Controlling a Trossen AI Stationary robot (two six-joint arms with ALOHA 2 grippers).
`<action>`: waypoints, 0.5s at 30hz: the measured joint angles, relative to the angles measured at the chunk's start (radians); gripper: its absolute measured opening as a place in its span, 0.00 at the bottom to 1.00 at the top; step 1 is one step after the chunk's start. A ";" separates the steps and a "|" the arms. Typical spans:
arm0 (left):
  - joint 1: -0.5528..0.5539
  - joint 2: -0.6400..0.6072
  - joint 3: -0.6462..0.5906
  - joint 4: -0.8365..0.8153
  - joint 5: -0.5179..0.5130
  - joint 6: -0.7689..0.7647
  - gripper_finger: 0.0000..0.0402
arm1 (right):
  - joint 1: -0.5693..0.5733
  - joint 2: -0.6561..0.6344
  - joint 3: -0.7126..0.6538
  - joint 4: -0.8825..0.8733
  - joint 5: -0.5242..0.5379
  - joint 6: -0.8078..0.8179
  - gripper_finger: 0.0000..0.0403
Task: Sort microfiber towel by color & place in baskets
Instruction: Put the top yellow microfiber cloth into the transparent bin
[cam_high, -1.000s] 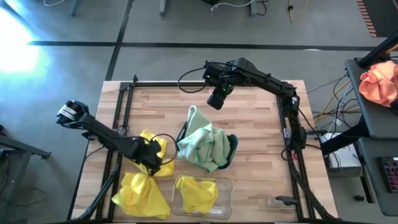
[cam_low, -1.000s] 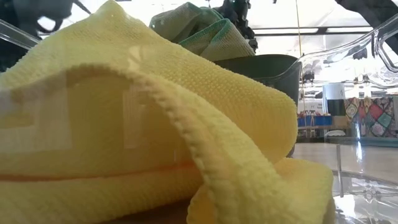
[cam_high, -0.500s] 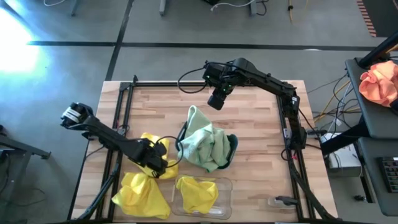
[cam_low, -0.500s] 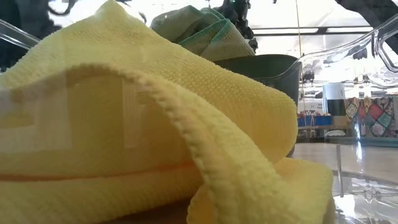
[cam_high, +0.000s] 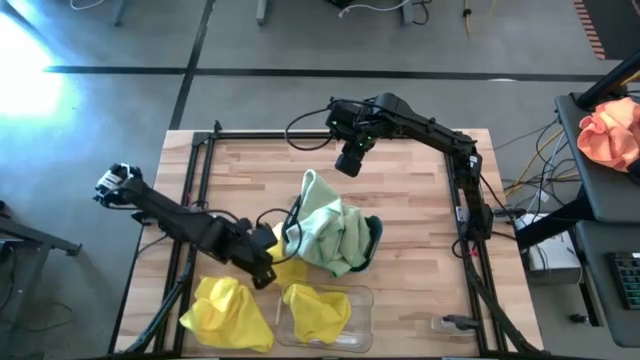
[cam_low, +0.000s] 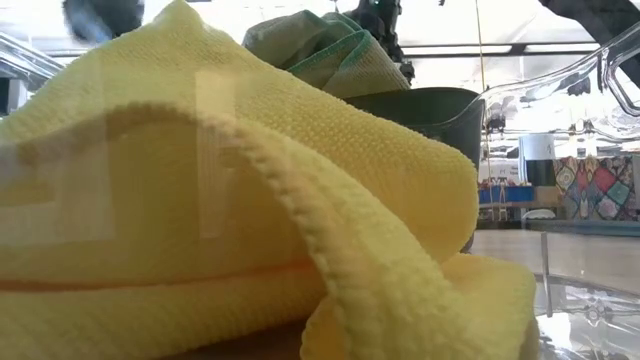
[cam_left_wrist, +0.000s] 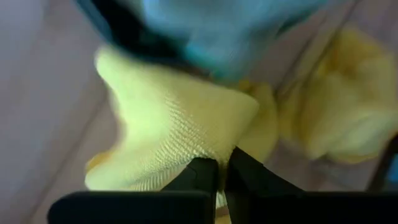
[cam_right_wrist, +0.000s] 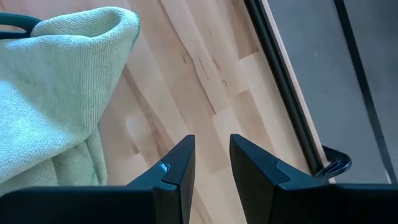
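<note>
Three yellow towels (cam_high: 228, 310): one in the clear basket (cam_high: 358, 297), one loose beside it, one pinched in the closed left gripper (cam_high: 262, 262). Green towels (cam_high: 330, 232) heap over the teal basket (cam_high: 373, 232); count unclear. Right gripper (cam_high: 347, 161) hangs behind, fingers parted, empty.

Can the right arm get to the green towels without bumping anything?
Probably yes. The right gripper hangs above bare wood, empty, and the green towels heaped on the teal basket lie just ahead with nothing between them.
</note>
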 joint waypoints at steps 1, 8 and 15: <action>0.000 0.003 0.043 -0.017 -0.021 0.012 0.00 | 0.000 0.000 0.000 0.002 0.000 -0.006 0.23; -0.004 0.027 0.346 -0.038 -0.154 0.050 0.00 | 0.000 0.000 0.000 0.012 0.000 -0.068 0.23; -0.029 0.167 0.614 -0.030 -0.194 0.065 0.00 | 0.000 0.000 0.000 0.023 0.000 -0.129 0.23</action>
